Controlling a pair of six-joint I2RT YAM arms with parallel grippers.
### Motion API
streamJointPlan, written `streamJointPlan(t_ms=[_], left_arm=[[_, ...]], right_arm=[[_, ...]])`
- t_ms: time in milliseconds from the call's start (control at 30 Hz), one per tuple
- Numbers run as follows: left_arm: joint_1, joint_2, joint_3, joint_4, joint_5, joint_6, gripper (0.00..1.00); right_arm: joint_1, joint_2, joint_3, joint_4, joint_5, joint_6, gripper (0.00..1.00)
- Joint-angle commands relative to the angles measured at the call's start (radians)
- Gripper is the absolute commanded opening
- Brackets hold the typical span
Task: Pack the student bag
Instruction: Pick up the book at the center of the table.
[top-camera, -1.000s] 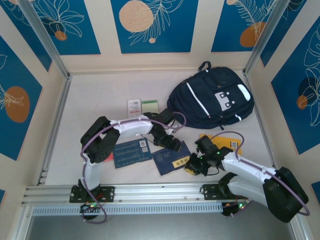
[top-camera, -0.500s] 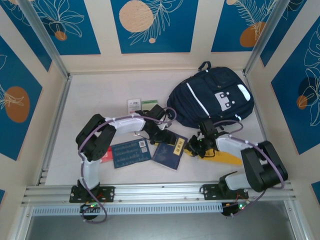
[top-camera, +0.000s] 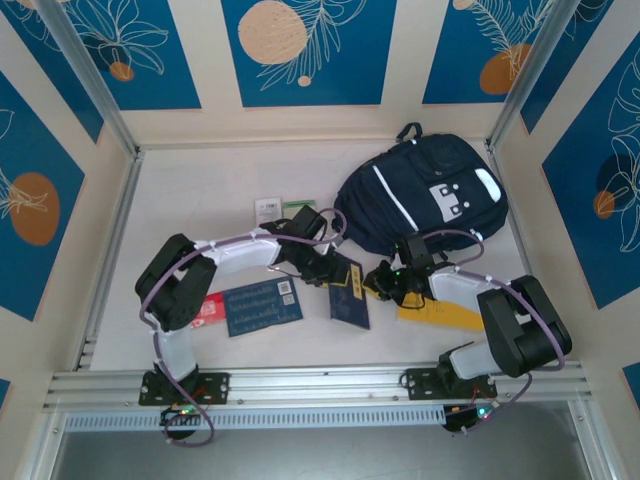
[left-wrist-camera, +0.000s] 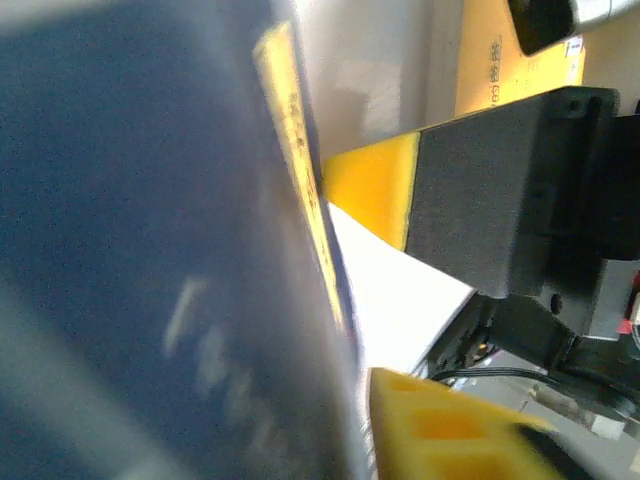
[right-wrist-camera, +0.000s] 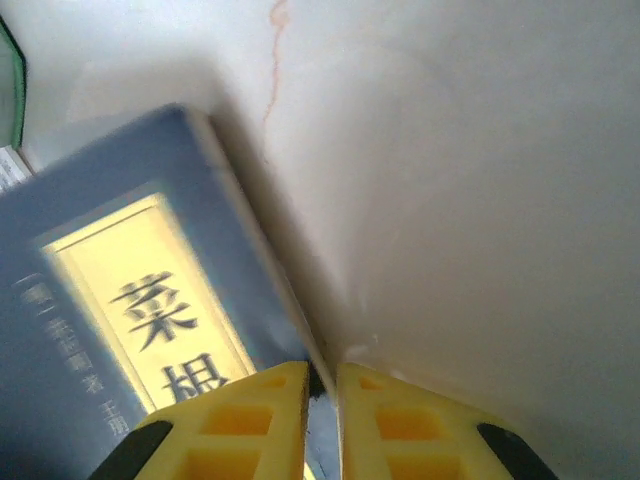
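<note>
Red card (top-camera: 205, 310): flat on the table (top-camera: 190, 230), against the blue booklet's left edge.
Blue booklet (top-camera: 262, 305): flat, just right of the red card.
Small cards (top-camera: 268, 208): a white one and a green one side by side, farther back.
Left fingers (top-camera: 333, 272): closed on the book's back left corner, with one finger hidden behind the cover.
Book (top-camera: 350, 295): dark blue with a yellow label, tilted up between the two arms.
Right fingers (right-wrist-camera: 235, 425): nearly together, pinching the book's right edge.
Yellow folder (top-camera: 450, 317): flat, partly under the right arm.
Backpack (top-camera: 425, 195): back right of the table, pale patches facing up, near the book but apart from it.
</note>
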Motion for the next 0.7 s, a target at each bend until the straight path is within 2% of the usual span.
streamJointPlan(t_ms=[0,33,133,300,367,400,533,667], left_arm=[[0.006,-0.035,-0.019,0.023,0.013,0.007,0.06],[0.007,-0.043,-0.022,0.02,0.008,0.014,0.0],[0.008,-0.103,-0.03,-0.008,-0.03,0.05,0.0],[0.008,-0.278,-0.019,-0.079,-0.142,0.132,0.0],[0.009,-0.356,-0.005,-0.107,-0.182,0.162,0.0],[0.008,-0.386,-0.002,-0.112,-0.192,0.172,0.0],[0.009,-0.503,-0.005,-0.104,-0.204,0.2,0.0],[0.01,-0.63,-0.073,0.001,-0.218,0.21,0.0]], right_arm=[[0.008,-0.042,-0.015,0.001,0.023,-0.034,0.19],[0.007,-0.063,-0.015,-0.009,0.028,-0.039,0.21],[0.006,-0.149,0.005,-0.09,0.063,-0.082,0.29],[0.009,-0.373,0.056,-0.234,0.105,-0.197,0.49],[0.006,-0.471,0.083,-0.276,0.113,-0.234,0.69],[0.003,-0.515,0.095,-0.285,0.102,-0.258,0.74],[-0.022,-0.62,0.133,-0.237,-0.076,-0.348,0.78],[-0.033,-0.646,0.187,-0.206,-0.24,-0.384,0.81]])
